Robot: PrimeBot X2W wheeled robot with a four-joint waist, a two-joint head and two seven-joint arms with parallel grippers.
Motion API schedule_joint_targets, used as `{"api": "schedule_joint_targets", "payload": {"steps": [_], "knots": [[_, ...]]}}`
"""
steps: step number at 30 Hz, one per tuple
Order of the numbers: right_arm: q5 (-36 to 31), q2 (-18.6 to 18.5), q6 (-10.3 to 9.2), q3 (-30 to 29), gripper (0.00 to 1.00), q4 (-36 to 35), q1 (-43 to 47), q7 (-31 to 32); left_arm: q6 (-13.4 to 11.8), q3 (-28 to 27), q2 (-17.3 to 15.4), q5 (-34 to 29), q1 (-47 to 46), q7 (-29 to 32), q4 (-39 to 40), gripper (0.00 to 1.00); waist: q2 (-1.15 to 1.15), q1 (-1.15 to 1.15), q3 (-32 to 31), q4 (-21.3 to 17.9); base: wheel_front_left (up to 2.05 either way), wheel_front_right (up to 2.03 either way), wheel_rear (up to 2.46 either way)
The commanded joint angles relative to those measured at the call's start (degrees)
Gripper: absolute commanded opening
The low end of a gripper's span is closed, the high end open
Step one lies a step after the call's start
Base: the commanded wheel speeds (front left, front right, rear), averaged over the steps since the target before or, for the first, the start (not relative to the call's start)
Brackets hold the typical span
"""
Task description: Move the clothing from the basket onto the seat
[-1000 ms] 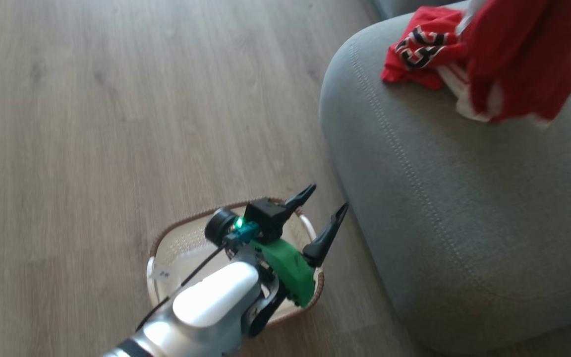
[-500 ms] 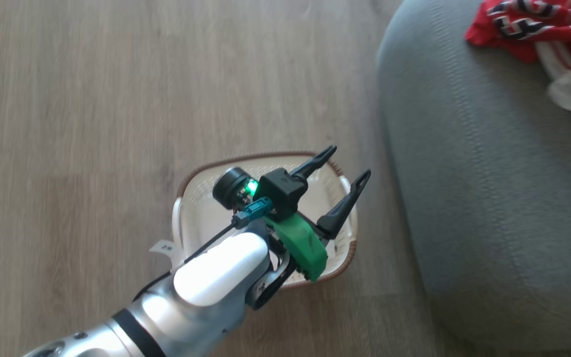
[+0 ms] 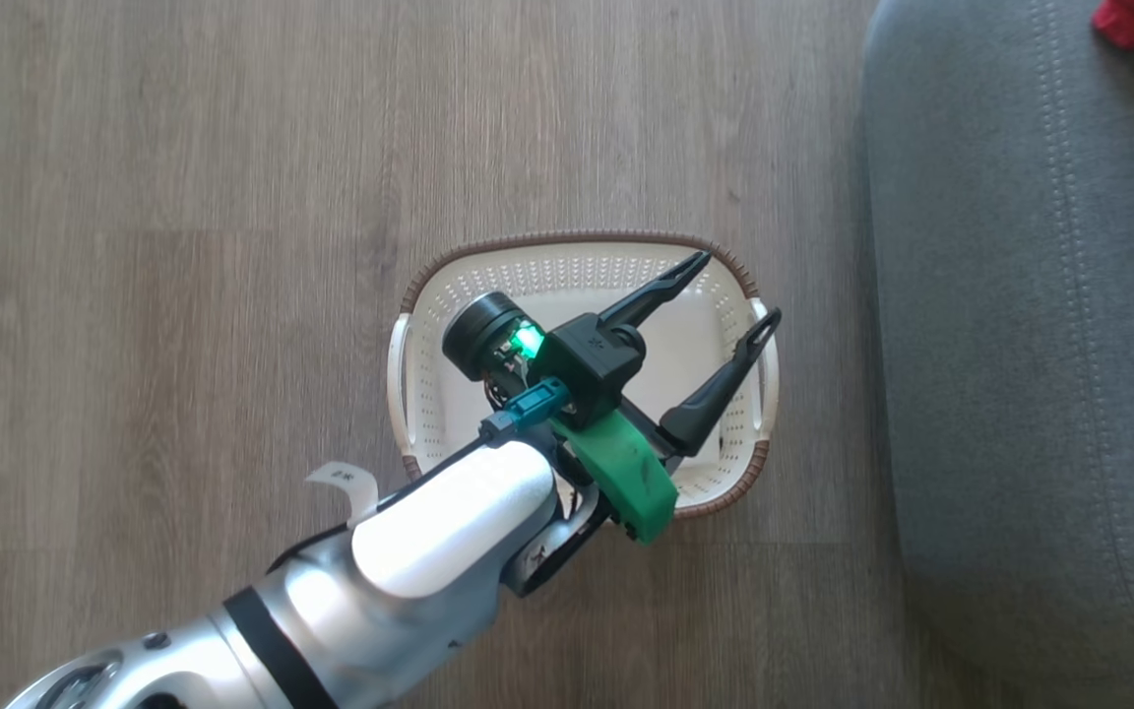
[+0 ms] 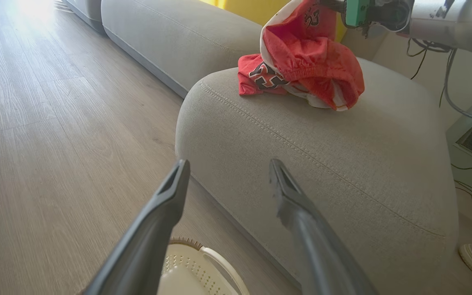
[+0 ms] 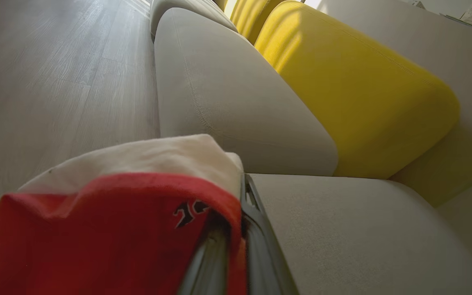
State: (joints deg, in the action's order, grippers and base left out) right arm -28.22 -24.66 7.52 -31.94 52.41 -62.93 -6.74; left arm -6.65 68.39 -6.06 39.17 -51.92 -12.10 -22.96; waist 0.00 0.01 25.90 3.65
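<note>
Left of the seat (image 3: 1000, 295) you see the basket (image 3: 567, 239) on the wood floor (image 3: 183, 295), just beside the seat's edge. Your left hand (image 3: 736, 288) hovers above the basket, its two fingers spread wide and holding nothing. The clothing (image 4: 309, 57) is on top of the seat. One red piece lies there, and another hangs from your right hand (image 5: 238, 205), which is closed tight on it.

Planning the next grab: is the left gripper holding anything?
No, the left gripper hangs open over the basket, nothing between its fingers.
</note>
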Motion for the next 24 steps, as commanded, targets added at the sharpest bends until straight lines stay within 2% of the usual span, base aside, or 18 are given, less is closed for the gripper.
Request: {"api": "schedule_joint_targets", "payload": {"steps": [1, 7, 8, 9, 10, 18, 24], "knots": [[-1.55, -0.25, -0.03, -0.96, 0.00, -1.79, -0.92, -0.67, -0.48, -1.01, -1.16, -0.52, -1.52, 0.40, 1.96, 1.00, 0.00, -0.01, 0.47, -0.01, 0.00, 0.00, 0.00], [-5.37, 0.28, -0.03, -5.18, 0.00, 0.32, -1.00, -1.90, -0.78, -0.78, -1.82, -0.29, -1.04, 0.61, 2.09, 1.00, 0.00, -0.01, 0.17, -1.40, 0.00, 0.00, 0.00], [-5.76, 0.43, -0.03, -5.80, 0.46, 0.73, -1.13, -1.95, -0.80, -0.77, -1.89, -0.20, -0.95, 0.61, 2.06, 1.00, 0.00, -0.01, 0.02, -1.66, 0.00, 0.00, 0.00], [-6.04, 0.53, -0.03, -6.31, 0.46, 1.18, -1.18, -2.32, -0.83, -0.77, -1.98, -0.11, -0.85, 0.62, 2.01, 1.00, 0.00, -0.01, -0.16, -1.94, 0.00, 0.00, 0.00], [-6.34, 0.60, -0.03, -6.64, 1.00, 1.64, -1.17, -2.81, -0.87, -0.78, -2.09, -0.02, -0.73, 0.61, 1.96, 1.00, 0.00, -0.01, -0.38, -2.25, 0.00, 0.00, 0.00], [-7.51, 1.21, -0.03, -6.46, 1.00, 6.25, -0.68, -6.37, -0.77, -0.90, -2.67, 0.76, -0.13, 0.43, 1.32, 1.00, 0.00, -0.01, -2.48, -4.28, 0.00, 0.00, 0.00], [-4.97, 3.30, -0.03, -4.17, 1.00, 9.60, 0.38, -8.11, -1.05, -1.99, -3.74, 1.58, 0.17, -0.14, 0.88, 1.00, 0.00, -0.01, -4.44, -5.87, 0.00, 0.00, 0.00]]}}
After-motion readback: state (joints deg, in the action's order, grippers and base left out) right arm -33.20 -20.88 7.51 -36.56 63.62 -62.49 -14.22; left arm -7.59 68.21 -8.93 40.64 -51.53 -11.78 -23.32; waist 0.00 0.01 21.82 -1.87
